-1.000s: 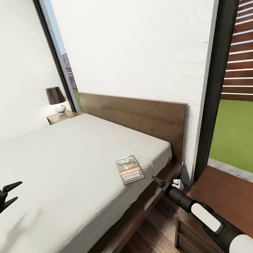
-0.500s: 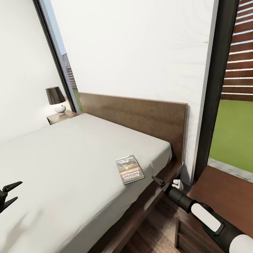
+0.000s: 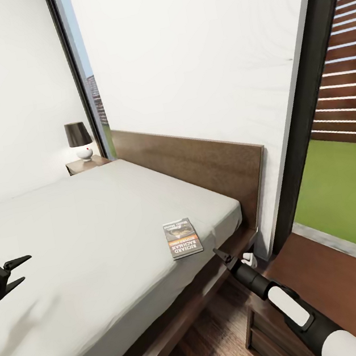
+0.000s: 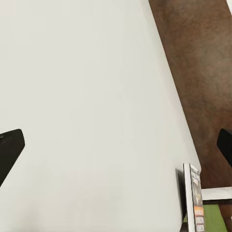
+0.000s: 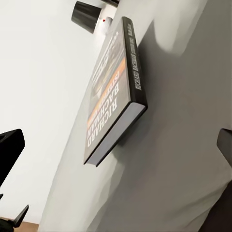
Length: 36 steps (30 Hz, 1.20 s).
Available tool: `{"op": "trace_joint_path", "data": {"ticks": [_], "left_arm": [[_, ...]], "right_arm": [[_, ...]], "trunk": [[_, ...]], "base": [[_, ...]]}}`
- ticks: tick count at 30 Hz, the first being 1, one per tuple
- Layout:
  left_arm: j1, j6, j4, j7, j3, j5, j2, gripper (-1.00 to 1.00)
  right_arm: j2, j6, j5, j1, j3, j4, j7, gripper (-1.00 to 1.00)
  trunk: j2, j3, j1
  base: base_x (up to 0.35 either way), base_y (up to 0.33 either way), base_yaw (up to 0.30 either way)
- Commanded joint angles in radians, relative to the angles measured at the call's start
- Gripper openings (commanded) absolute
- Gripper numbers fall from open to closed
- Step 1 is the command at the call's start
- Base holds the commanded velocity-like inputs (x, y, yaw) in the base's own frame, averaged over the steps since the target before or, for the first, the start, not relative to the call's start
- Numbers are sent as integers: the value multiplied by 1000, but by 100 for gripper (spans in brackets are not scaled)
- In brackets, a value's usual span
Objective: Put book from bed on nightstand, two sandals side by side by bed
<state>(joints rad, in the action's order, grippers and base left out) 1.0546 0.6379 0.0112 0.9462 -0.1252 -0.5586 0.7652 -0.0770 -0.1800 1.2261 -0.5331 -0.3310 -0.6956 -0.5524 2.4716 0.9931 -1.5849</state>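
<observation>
1. The bedroom has white walls and a black-framed window (image 3: pixel 314 93); the bed (image 3: pixel 84 239), with its grey mattress and dark wooden headboard (image 3: pixel 192 161), spans the head view.
2. The far nightstand (image 3: pixel 86 163) carries a dark-shaded lamp (image 3: pixel 79 139).
3. The book (image 3: pixel 182 237) lies flat on the mattress near the headboard-side corner, cover up.
4. The right tool (image 3: pixel 223 256) is released, fingers spread, just beside the bed edge, near the book without touching it.
5. The left tool (image 3: pixel 13 272) is released, over the mattress, well apart from the book.
</observation>
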Motion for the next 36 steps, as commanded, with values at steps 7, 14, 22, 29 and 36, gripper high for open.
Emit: {"op": "trace_joint_path", "data": {"ticks": [7,14,22,29,36], "left_arm": [[1,6,0,1,-8,6,0,100],[1,6,0,1,-8,6,0,100],[1,6,0,1,-8,5,0,100],[1,6,0,1,-8,5,0,100],[1,6,0,1,-8,6,0,100]], "right_arm": [[0,-4,11,-1,-2,1,-1,100],[0,-4,11,-1,-2,1,-1,100],[0,-4,12,-1,-2,1,-1,100],[0,-4,10,-1,-2,2,-1,100],[0,-4,9,-1,-2,3,-1,100]], "trunk": [[0,1,0],[0,1,0],[0,1,0],[0,1,0],[0,1,0]], "base": [[57,24,0],[91,66,0],[79,61,0],[19,15,0],[5,4,0]]}}
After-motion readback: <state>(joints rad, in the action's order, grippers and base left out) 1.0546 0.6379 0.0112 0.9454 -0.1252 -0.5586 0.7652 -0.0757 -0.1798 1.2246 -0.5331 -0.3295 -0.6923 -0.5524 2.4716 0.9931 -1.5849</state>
